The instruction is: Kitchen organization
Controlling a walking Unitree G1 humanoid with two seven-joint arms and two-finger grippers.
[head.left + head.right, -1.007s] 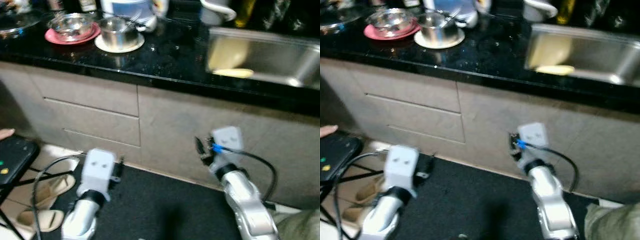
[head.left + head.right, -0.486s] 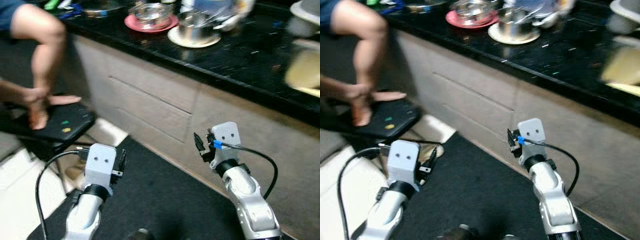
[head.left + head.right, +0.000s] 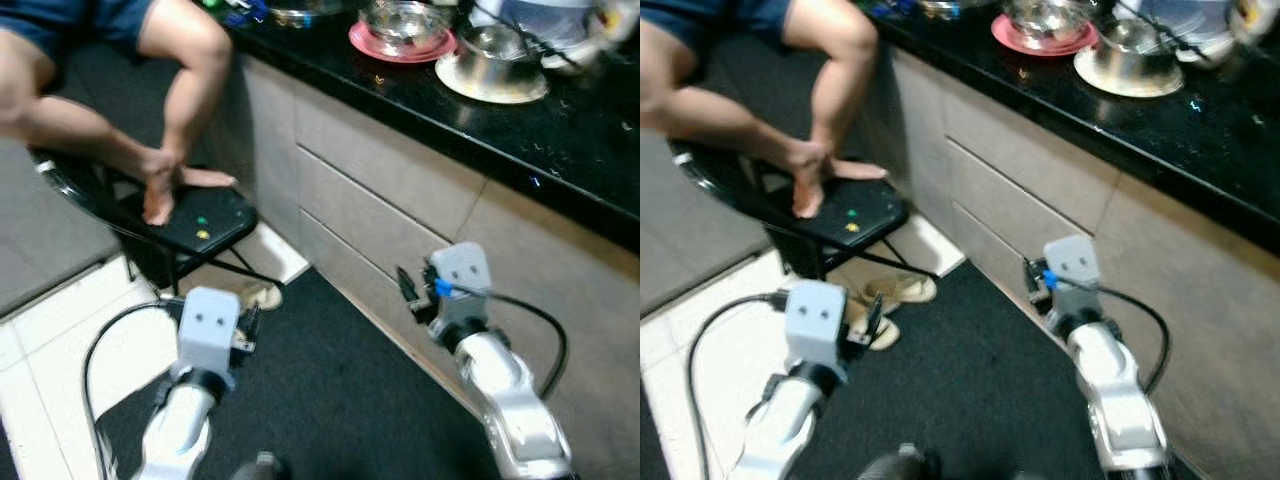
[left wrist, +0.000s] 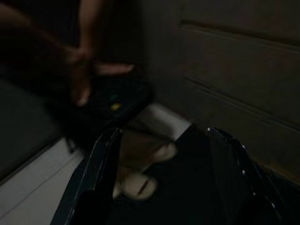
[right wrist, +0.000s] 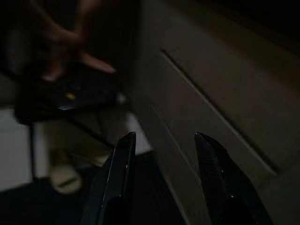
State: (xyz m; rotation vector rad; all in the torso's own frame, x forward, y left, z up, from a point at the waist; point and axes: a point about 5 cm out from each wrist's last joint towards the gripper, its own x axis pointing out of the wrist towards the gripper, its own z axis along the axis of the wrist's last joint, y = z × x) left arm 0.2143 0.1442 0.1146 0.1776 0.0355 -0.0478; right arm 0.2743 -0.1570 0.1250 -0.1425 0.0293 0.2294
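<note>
Both arms hang low in front of the grey cabinet drawers (image 3: 400, 190), over the dark floor mat (image 3: 970, 380). Left gripper (image 4: 161, 183) has its black fingers spread wide apart, empty, aimed at the beige slippers (image 4: 140, 171) on the floor. Right gripper (image 5: 164, 183) also has fingers parted, holding nothing, beside the drawer fronts. On the black stone countertop (image 3: 560, 110) sit a steel bowl on a pink round plate (image 3: 402, 32) and, just beside it, a steel pot on a white round plate (image 3: 492, 70). To the robot's left, a person's bare feet (image 3: 815, 185) rest on a black folding stool (image 3: 855, 215). White tiled floor (image 3: 50, 330) lies left of the mat.
</note>
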